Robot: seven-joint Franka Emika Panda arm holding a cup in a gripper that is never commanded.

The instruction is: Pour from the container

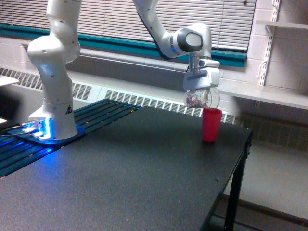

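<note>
Container clear, rounded, sits in my claw right of frame centre, upper half. It hangs just above the rim of the pink cup, slightly left of it, tipped on its side with its round mouth toward the frame's right. Small reddish-brown bits show inside the container, bunched at its left side. My claw points roughly sideways and is closed around the container, fingers mostly hidden by its body. Pink cup upright on the counter, near the far right corner, not touched by the container as far as I can tell. Counter dark, speckled, fills the lower frame. My arm comes in from top centre; my white base stands at the left with blue light glowing at its foot. Window blinds along the top, white shelf at the right.
</note>
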